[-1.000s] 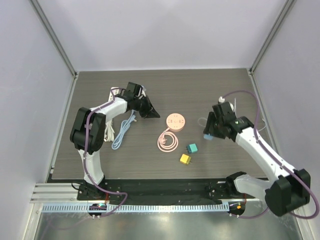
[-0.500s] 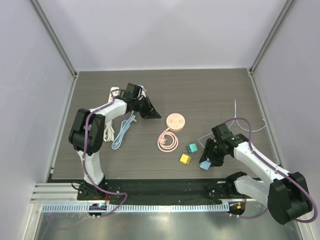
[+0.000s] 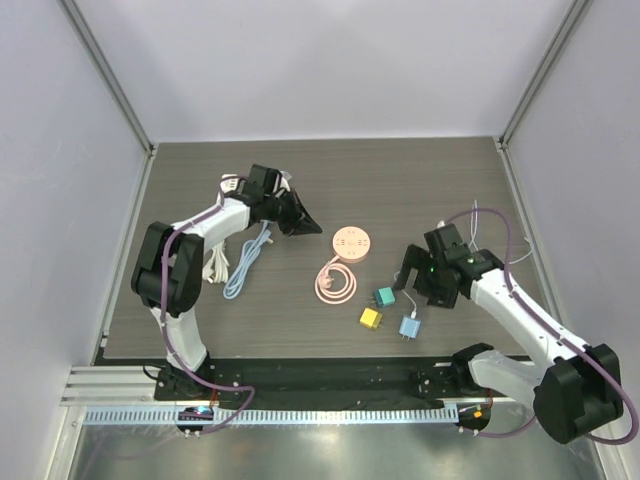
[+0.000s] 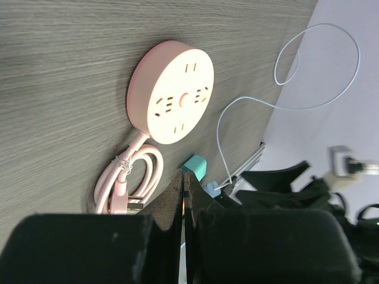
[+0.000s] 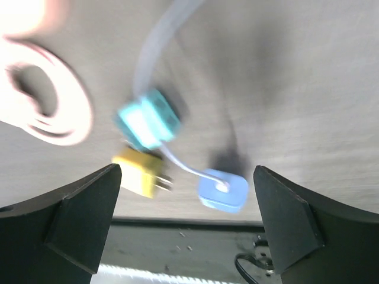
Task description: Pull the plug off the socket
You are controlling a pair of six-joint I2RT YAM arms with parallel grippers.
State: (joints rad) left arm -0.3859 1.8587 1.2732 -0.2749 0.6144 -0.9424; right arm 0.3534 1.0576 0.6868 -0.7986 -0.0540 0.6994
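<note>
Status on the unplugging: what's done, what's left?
Done: the pink socket has no plug in it. The teal plug, yellow plug and blue plug lie loose beside it. In hand: nothing. The right hand is open near the blue plug, and the left hand is shut. Left: nothing visible on that socket.

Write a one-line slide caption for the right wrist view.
Open right gripper over a blue plug lying on the table, beside a teal plug, a yellow plug and a coiled pink cable.
</note>
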